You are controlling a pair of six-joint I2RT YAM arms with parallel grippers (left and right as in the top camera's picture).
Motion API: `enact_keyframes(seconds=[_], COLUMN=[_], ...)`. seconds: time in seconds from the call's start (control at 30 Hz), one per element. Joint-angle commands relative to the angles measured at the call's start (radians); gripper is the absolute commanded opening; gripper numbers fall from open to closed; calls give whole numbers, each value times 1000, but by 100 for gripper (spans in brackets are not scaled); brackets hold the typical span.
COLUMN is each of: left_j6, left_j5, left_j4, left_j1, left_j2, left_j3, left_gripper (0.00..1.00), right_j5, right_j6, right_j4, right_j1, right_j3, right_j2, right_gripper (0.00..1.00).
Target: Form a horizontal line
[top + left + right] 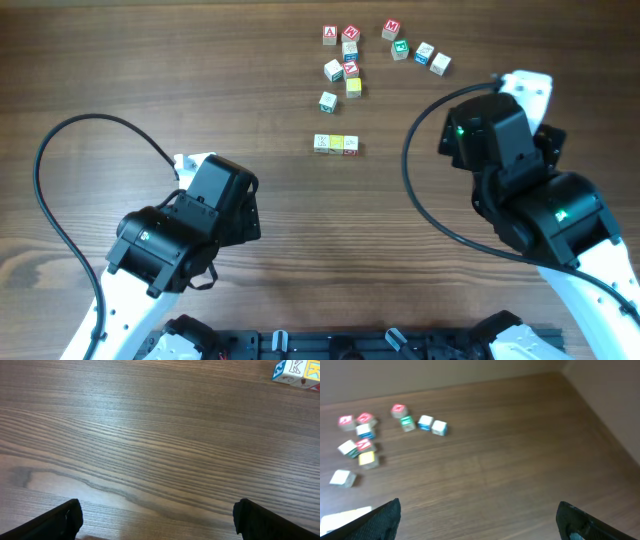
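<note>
From above, a short row of three tiny wooden letter cubes (336,144) is lying near the middle of the brown wooden table (150,60). One cube is pale, one is yellow, and one is white with red. They are sitting side by side and touching, and the row is running left to right. Eleven loose letter cubes (351,68) are lying scattered behind the row, apart from it. The left arm (180,235) and the right arm (530,190) are sitting on either side of the row, both well apart from it. The left one is looking a bit nearer. I cannot tell how the jaws are standing from up here.

In the left wrist view, the left gripper (157,522) is showing its two black fingers (65,520) in the bottom corners. They are standing wide apart and holding nothing. Two cubes of the row are peeking in at the top right, so the row is lying ahead and to the right.

In the right wrist view, the right gripper (480,522) is also gaping wide and holding nothing. The eleven loose cubes are lying far ahead on the left. A pale blurry strip low on the left is probably the row. The line is looking made already.
</note>
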Motion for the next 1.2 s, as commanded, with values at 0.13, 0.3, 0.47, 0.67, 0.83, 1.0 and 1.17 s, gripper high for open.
enact_keyframes(seconds=[0.13,0.3,0.47,0.67,0.83,1.0,1.17], left_j6=[-10,-10,-10,-10,-10,-10,-10], left_j5=[1,1,1,1,1,1,1], left_j4=[0,0,0,0,0,0,0], left_j1=[4,4,4,4,4,4,4], left_j2=[-2,-2,-2,-2,-2,-2,-2], left_j3=[0,0,0,0,0,0,0], left_gripper=[100,100,100,100,100,100,100], right_j5=[69,-336,-654,-652,-655,-667,-667], right_j6=[14,-303,-329,-301,-298,-302,-301], right_j4=[84,649,1046,1218,1219,1047,1047], right_j1=[-46,-192,-454,-532,-532,-533,-532], right_j3=[-111,-565,-1003,-1245,-1339,-1339,-1339], right_j2=[-233,-610,-961,-1151,-1151,-1151,-1150], right_gripper=[100,100,100,100,100,100,100])
